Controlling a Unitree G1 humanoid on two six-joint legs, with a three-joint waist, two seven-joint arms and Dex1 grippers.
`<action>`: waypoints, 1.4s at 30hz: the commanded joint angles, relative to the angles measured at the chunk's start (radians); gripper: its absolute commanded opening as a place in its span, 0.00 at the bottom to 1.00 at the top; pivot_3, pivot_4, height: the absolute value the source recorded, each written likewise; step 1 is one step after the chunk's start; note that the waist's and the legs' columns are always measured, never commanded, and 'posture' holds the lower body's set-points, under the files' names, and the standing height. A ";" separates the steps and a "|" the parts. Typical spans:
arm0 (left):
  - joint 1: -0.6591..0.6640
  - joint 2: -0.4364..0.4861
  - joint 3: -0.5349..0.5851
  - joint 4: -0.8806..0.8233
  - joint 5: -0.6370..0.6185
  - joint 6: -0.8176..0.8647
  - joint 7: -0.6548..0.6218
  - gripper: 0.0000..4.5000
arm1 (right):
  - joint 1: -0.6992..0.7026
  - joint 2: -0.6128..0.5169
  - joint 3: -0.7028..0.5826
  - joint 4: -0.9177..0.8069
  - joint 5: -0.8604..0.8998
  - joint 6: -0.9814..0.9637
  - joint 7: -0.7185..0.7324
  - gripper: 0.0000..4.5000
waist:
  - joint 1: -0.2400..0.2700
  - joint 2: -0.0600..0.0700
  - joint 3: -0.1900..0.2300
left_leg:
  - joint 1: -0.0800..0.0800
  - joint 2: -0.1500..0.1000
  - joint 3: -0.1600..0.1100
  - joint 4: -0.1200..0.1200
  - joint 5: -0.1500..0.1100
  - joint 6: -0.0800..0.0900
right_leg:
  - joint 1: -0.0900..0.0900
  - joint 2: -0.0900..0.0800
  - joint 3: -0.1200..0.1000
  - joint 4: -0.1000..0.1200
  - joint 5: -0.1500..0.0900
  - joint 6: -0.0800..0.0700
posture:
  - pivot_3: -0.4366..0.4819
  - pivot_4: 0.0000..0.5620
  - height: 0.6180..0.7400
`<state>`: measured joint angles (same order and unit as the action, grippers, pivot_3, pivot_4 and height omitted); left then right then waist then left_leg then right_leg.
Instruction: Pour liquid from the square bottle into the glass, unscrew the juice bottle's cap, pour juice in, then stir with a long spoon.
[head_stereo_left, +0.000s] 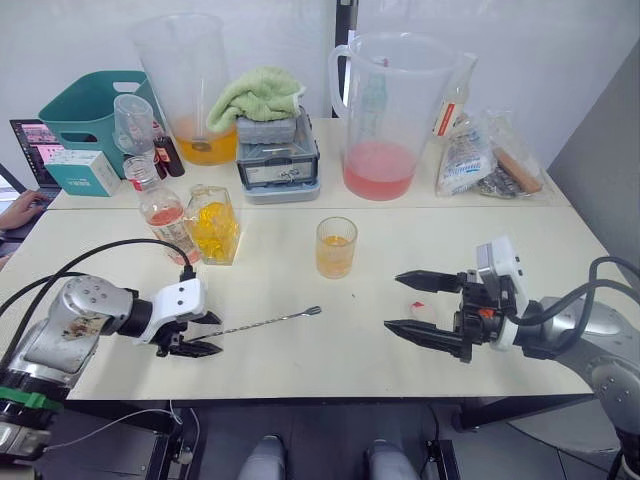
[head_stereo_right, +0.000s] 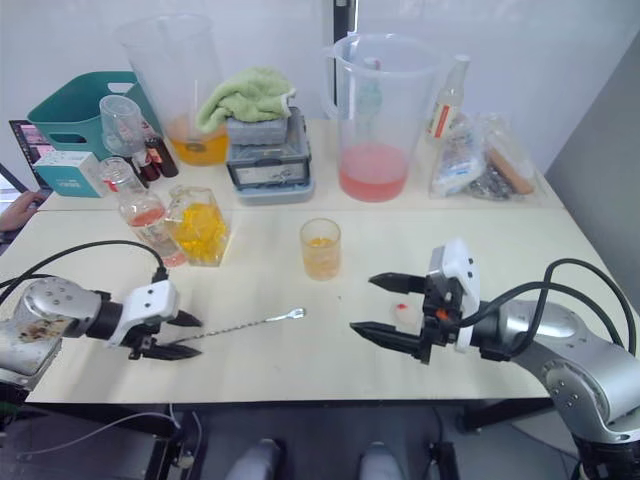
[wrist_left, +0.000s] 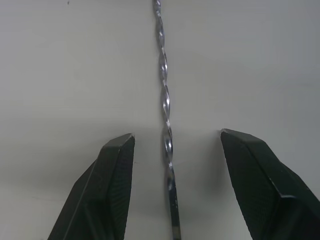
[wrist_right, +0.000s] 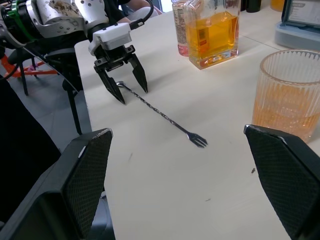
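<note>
The long spoon lies flat on the table near its front edge, its small end pointing toward the glass. My left gripper is open, one finger on each side of the spoon's twisted stem at the handle end, and the left fingers do not touch it. The glass stands mid-table holding orange liquid. Left of it are the square bottle and the juice bottle, side by side. My right gripper is open, well above the table, with the white cap lying below its fingers.
Two big clear pitchers stand at the back, with a grey box under a green towel between them. A teal basket is back left and bags are back right. A person's hand rests at the left edge.
</note>
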<state>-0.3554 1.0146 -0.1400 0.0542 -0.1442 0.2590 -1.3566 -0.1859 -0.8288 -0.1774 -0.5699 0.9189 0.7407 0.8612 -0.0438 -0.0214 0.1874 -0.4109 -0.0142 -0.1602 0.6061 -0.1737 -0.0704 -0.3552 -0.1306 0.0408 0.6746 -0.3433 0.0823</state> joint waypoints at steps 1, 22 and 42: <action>0.000 0.014 -0.062 0.040 0.064 -0.030 -0.034 0.46 | 0.000 -0.008 -0.050 -0.043 0.037 0.007 -0.021 1.00 | 0.000 0.000 0.000 | 0.000 0.000 0.000 0.000 0.000 0.000 | 0.000 0.000 0.000 0.000 0.000 0.000 | 0.48 0.27 1.00; -0.110 -0.055 0.143 -0.082 -0.385 0.221 -0.154 0.01 | 0.062 -0.014 -0.059 -0.018 0.026 0.007 -0.057 1.00 | 0.000 -0.001 0.001 | -0.004 0.000 -0.002 0.003 0.000 0.000 | -0.001 0.000 -0.002 0.000 0.000 0.000 | 0.48 0.27 1.00; -0.119 -0.364 0.265 -0.358 -0.747 0.585 0.329 0.01 | -0.277 0.406 0.041 0.053 0.579 0.107 -0.725 1.00 | -0.022 -0.002 0.001 | -0.002 0.000 -0.003 0.003 0.001 -0.001 | -0.001 0.001 -0.001 0.003 0.000 0.000 | 0.48 0.27 1.00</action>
<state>-0.4717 0.6508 0.1104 -0.2694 -0.8677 0.8537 -1.0312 -0.4454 -0.4217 -0.1241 -0.5129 1.4442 0.8579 0.1668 -0.0654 -0.0233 0.1885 -0.4126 -0.0140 -0.1628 0.6089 -0.1730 -0.0711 -0.3559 -0.1298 0.0397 0.6775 -0.3433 0.0821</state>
